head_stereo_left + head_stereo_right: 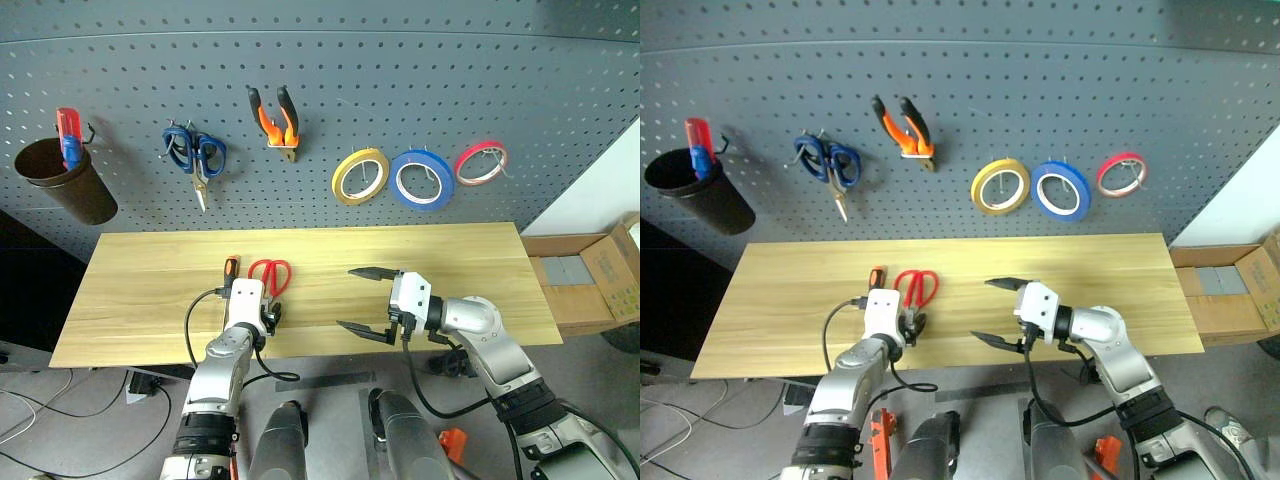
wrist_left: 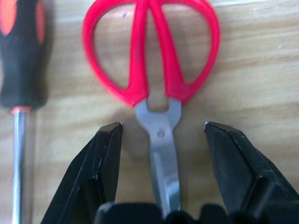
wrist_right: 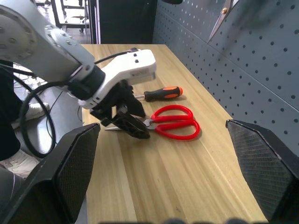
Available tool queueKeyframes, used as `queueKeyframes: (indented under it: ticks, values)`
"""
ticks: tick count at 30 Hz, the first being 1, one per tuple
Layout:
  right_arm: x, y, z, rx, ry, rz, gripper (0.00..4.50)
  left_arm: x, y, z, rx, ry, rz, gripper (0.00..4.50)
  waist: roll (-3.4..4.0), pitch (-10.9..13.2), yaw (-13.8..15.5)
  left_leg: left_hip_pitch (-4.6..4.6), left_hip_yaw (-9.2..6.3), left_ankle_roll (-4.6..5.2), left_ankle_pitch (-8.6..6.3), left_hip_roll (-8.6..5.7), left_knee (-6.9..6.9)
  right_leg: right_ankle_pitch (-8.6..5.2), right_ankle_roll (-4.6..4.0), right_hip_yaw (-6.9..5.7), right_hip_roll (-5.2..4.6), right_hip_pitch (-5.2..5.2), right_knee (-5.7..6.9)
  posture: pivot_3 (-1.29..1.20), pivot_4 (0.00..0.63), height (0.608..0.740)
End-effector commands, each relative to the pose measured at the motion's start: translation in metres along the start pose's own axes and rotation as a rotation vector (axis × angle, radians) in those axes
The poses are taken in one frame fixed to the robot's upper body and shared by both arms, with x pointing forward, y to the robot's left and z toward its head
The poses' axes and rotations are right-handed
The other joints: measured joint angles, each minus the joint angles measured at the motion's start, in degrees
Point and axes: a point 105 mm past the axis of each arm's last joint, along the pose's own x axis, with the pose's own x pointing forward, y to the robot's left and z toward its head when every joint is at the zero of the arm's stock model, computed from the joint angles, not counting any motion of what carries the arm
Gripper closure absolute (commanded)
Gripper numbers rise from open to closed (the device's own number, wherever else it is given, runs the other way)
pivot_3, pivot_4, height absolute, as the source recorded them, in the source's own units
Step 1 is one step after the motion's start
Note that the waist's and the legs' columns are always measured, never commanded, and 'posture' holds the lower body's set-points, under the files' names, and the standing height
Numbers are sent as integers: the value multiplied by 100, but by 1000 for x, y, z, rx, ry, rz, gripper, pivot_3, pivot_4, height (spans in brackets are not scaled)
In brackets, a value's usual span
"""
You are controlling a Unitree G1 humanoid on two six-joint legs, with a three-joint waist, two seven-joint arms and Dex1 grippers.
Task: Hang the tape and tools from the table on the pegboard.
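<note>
Red-handled scissors (image 1: 269,273) lie flat on the light wood table (image 1: 450,260), with a small orange-and-black screwdriver (image 1: 230,268) just to their left. My left gripper (image 2: 161,126) is open and low over the table. Its two fingers straddle the scissors' steel blades (image 2: 164,154) near the pivot without touching them. My right gripper (image 1: 350,297) hangs wide open above the table's middle, pointing left, with nothing in it. On the pegboard (image 1: 400,80) hang the orange-and-black pliers (image 1: 273,118) and the blue tape (image 1: 398,182).
Also on the pegboard are blue-handled scissors (image 1: 195,152), a yellow roll (image 1: 340,185), a red-pink roll (image 1: 465,160) and a brown cup (image 1: 70,185) at far left. A cardboard box (image 1: 590,280) sits beyond the table's right end.
</note>
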Motion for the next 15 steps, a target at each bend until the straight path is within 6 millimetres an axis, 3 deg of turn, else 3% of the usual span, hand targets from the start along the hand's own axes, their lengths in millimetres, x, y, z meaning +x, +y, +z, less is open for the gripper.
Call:
queueKeyframes:
  ticks: [1,4,5,15]
  values:
    - [-1,-5,10,-24,-28,-14,0,1,3,-23,-2,96,-16,2477,0,0,-13,0,0,0,0,0,0,0,0,1,0,0,0,-52,322,740]
    - [0,-7,10,-22,-28,-21,0,1,5,-22,2,96,-18,3411,0,0,-21,0,1,0,0,0,-1,0,0,2,0,0,-1,-52,321,740]
    - [0,-7,10,-22,-28,-22,0,2,5,-21,2,95,-18,3505,0,0,-22,0,1,0,0,1,-1,0,0,2,0,0,-1,-51,318,740]
    - [0,-10,8,-20,-25,-29,0,-1,7,-19,-9,83,16,3504,0,0,-22,0,1,0,0,1,-1,0,0,2,0,0,-1,-39,312,740]
